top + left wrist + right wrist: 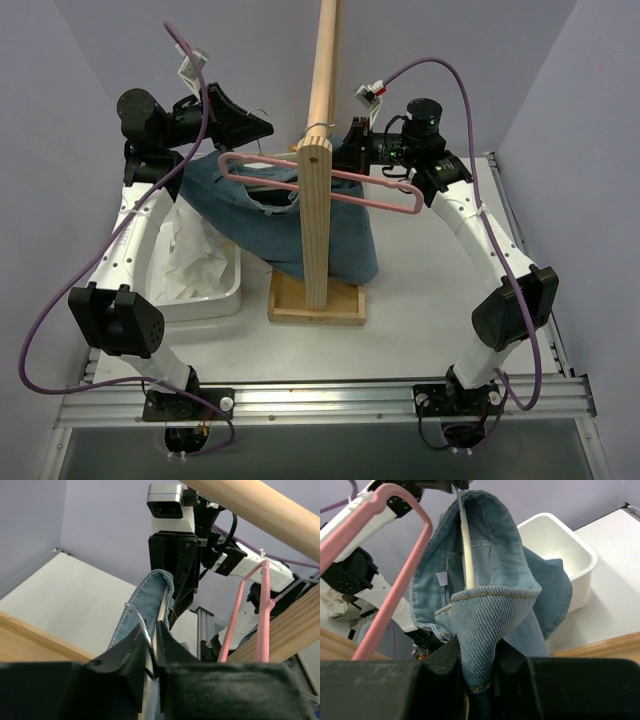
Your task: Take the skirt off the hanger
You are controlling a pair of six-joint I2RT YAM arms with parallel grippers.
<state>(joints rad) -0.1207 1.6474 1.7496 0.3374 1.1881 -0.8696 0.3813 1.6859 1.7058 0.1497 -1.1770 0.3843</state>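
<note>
Skirt sits in the bin and hanger hangs bare on the rack, so we judge it done; left gripper clamps the off-white hanger, right gripper clamps denim.

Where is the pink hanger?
In the top view, the pink hanger sits in the middle, across the wooden post, just above the blue denim garment.

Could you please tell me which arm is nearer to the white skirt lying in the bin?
Left. The left arm arches alongside the skirt in the bin; the right arm is beyond the wooden stand, well apart.
</note>
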